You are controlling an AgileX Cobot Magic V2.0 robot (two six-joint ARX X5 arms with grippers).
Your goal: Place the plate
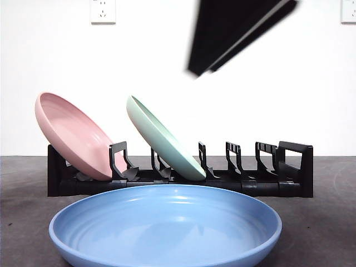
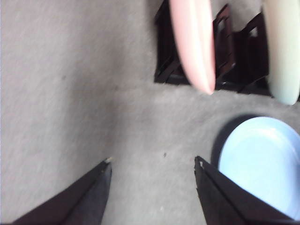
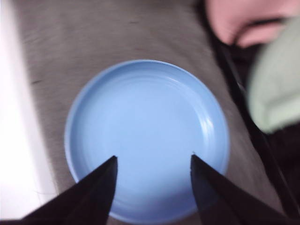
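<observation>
The blue plate lies flat on the table, just in front of the black rack, nothing gripping it. In the rack a pink plate leans at one end and a green plate leans a few slots along; the slots beyond the green plate stand free.

The right claw hangs above the blue plate, jaws about half open and empty, looking straight down into the dish. That is likely the dark arm seen high over the rack in the front view. The left claw is also released and empty, over bare table beside the blue plate, near the rack's pink-plate end.

The task is already under way: the right claw has closed and let go. I'd worry about the grasp. The plate is shallow and sits flat, so its rim offers little to bite; a claw coming down over the middle could just push it or skid it into the rack. If it slides, it might knock the green plate loose. A rim pinch that is too light could let the plate tip and drop on the lift.
</observation>
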